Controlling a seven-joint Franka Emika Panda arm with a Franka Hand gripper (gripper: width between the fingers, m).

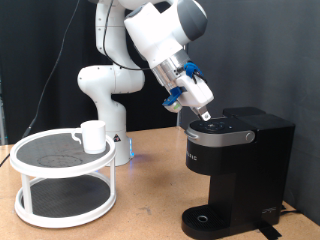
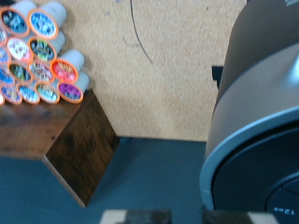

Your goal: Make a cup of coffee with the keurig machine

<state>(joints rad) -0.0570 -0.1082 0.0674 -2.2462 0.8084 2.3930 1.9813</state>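
Observation:
The black keurig machine (image 1: 235,170) stands at the exterior view's right with its domed lid down. My gripper (image 1: 206,116) points down at the lid's left front part, at or just above its surface, with nothing seen between the fingers. The white cup (image 1: 93,136) stands upright on the top tier of a white round stand (image 1: 40,166) at the exterior view's left, far from the gripper. In the wrist view the machine's grey-black lid (image 2: 257,112) fills the right side. A strip of the gripper (image 2: 168,217) shows at the frame's edge.
In the wrist view a stack of coffee pods (image 2: 37,51) with coloured tops lies on a dark wooden block (image 2: 79,149) against a tan board. The robot's white base (image 1: 108,85) stands behind the stand. The table is wooden.

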